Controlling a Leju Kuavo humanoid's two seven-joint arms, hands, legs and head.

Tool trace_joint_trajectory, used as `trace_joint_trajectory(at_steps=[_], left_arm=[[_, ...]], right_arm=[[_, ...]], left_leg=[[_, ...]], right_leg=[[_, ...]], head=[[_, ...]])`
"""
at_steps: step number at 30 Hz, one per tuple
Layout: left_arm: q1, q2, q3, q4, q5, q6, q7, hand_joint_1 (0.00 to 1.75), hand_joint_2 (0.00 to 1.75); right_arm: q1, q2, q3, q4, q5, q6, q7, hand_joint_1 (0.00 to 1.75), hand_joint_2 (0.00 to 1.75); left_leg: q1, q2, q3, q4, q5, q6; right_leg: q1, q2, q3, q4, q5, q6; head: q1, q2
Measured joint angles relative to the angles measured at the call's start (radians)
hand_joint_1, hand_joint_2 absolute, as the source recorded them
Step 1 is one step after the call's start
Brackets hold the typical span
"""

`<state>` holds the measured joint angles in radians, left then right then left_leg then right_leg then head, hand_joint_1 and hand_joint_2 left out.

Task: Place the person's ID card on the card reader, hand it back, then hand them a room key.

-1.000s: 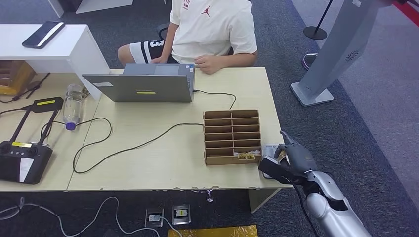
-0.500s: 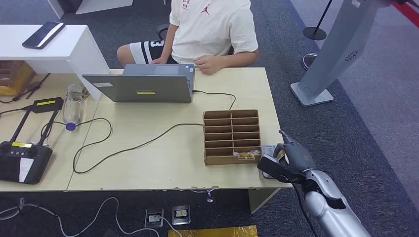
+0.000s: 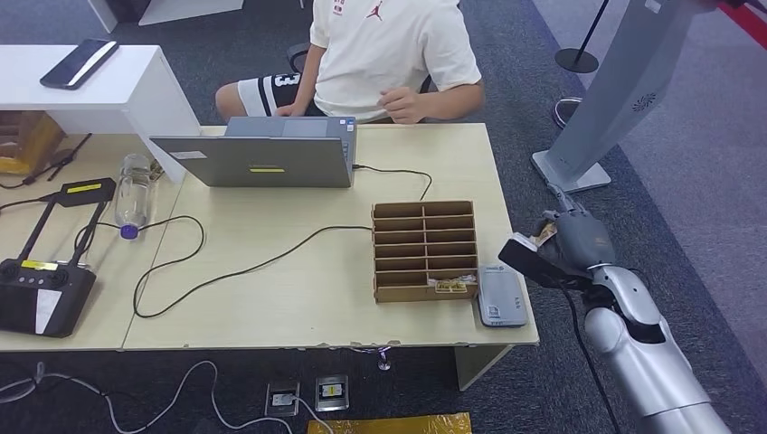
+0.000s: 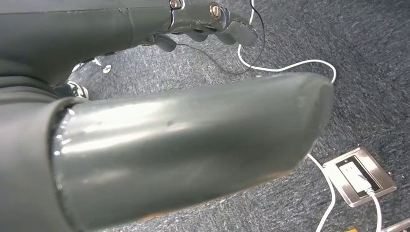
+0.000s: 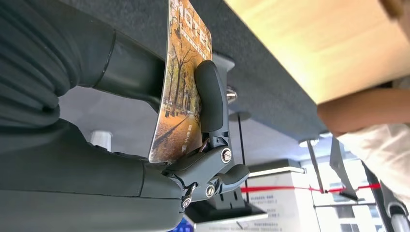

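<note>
My right hand (image 3: pixel 568 248) hovers off the table's right edge, beyond the grey card reader (image 3: pixel 502 296), which lies bare near the front right corner. It pinches a room key card (image 5: pixel 176 96) printed with autumn trees and the word HOTEL between thumb (image 5: pixel 125 72) and a finger (image 5: pixel 210 96); in the head view the card (image 3: pixel 545 234) is a small brown patch. The cardboard slot box (image 3: pixel 425 217) beside the reader has more cards (image 3: pixel 449 287) in its front slot. The person (image 3: pixel 389 45) sits at the far side, one hand (image 3: pixel 407 104) raised. My left hand (image 4: pixel 208 19) hangs above the floor, holding nothing.
An open laptop (image 3: pixel 258 158) stands in front of the person, its cable (image 3: pixel 271 262) trailing across the tabletop (image 3: pixel 307 298). A water bottle (image 3: pixel 133 192) and a black controller (image 3: pixel 41 294) are at the left. A grey stand base (image 3: pixel 570 172) sits on the carpet to the right.
My right hand has lifted from above the reader and moved right and away with the card, uncovering the reader. The person's hand has risen off the table.
</note>
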<state>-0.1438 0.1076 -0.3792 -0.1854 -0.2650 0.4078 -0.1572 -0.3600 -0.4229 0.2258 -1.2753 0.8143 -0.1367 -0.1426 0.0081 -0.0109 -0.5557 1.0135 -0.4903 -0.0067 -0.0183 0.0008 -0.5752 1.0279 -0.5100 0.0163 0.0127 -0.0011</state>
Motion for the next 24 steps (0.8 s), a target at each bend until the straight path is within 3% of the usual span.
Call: trace_joint_trajectory(at_steps=[13,24], left_arm=[[-0.021,-0.008,0.000,0.000,-0.026,-0.013,-0.002,0.00,0.00],[-0.033,-0.014,-0.001,-0.009,-0.030,-0.021,-0.002,0.00,0.00]], right_arm=[[-0.246,0.009,-0.024,0.011,0.097,0.073,-0.090,1.75,1.75],[-0.389,0.126,0.063,0.210,0.086,0.003,-0.164,1.75,1.75]], left_leg=[[0.000,0.000,-0.001,0.000,0.000,0.000],[0.000,-0.003,-0.002,0.000,0.001,0.000]], right_leg=[[0.000,0.000,0.000,0.001,0.000,0.000],[0.000,-0.002,0.000,0.001,0.000,0.000]], head=[[0.000,0.000],[0.000,0.000]])
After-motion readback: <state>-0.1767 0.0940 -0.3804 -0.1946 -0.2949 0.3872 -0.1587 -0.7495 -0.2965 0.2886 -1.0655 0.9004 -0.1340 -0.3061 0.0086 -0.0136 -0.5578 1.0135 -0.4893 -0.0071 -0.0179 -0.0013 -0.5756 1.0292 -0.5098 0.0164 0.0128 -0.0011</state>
